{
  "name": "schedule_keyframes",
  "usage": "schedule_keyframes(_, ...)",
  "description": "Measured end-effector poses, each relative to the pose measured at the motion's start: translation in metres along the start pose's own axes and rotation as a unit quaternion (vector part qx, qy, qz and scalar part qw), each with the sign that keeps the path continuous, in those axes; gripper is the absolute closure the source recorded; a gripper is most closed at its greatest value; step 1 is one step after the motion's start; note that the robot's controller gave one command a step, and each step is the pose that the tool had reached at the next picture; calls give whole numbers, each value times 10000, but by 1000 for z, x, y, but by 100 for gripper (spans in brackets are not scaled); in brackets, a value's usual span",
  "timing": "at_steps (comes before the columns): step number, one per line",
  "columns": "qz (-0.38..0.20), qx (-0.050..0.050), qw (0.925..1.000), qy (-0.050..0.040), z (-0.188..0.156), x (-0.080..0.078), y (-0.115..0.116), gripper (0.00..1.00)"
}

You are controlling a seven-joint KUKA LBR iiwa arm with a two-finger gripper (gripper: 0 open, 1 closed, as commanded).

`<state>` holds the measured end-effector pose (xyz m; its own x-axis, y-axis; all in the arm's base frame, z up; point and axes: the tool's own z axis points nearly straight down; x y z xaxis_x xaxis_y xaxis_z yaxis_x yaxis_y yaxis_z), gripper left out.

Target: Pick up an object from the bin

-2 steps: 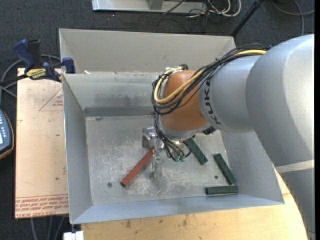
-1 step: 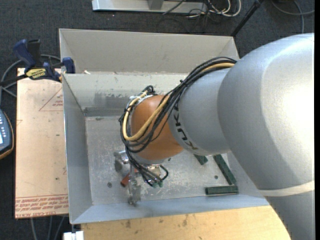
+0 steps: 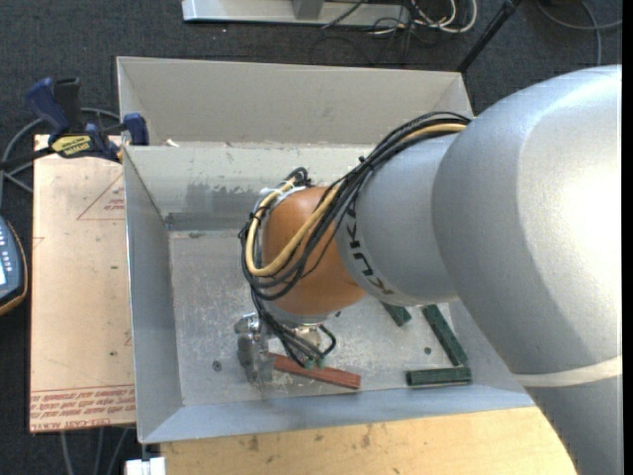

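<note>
My gripper [image 3: 256, 357] hangs low over the bin's front left part, close to the floor, below the arm's orange cover. A flat reddish-brown stick [image 3: 319, 373] lies on the bin floor just right of the gripper, its left end reaching in under it. Whether the stick is touched or held cannot be told from this view.
Two straight dark green sticks lie near the bin's front right corner, with a small dark green piece [image 3: 398, 315] beside the arm. The arm covers much of the bin's middle and right. Bare floor shows at the left and back.
</note>
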<state>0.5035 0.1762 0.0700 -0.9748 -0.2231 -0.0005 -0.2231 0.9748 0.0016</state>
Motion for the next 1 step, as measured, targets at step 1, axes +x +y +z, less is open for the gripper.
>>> schedule_keyframes(1, 5, 1, 10000, -1, 0, 0, 0, 0)
